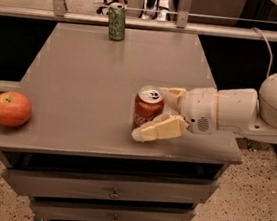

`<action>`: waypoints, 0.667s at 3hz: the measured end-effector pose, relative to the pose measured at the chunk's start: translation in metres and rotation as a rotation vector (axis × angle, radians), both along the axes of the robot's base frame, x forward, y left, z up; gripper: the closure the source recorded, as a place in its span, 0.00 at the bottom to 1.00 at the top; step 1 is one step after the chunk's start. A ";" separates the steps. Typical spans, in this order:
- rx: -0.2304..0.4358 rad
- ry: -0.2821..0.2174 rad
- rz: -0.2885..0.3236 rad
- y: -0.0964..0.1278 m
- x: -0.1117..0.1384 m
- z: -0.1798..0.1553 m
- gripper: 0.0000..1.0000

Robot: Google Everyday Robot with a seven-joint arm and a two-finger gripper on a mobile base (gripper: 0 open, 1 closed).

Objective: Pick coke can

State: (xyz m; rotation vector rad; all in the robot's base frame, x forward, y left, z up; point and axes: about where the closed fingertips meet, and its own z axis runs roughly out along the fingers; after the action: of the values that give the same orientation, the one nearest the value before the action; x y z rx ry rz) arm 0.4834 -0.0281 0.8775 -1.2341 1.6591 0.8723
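Observation:
The coke can (147, 105) is red with white script and a silver top. It stands upright on the grey table (92, 76), right of centre near the front edge. My gripper (151, 114) reaches in from the right and is open around the can. One cream finger (159, 129) lies in front of the can, low by its base. The other finger (175, 93) is behind the can's right side, its tip hidden. The can rests on the table.
A green can (116, 22) stands at the table's far edge. An orange-red apple (11, 108) sits at the front left corner. The table has drawers (113, 194) below. A rail and glass run behind it.

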 end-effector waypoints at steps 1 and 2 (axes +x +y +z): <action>0.041 0.015 -0.016 0.001 0.004 -0.008 0.41; 0.064 0.022 -0.028 0.000 0.007 -0.009 0.64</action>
State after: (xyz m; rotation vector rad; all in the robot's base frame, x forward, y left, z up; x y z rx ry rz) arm 0.4906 -0.0285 0.8683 -1.1589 1.6492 0.9175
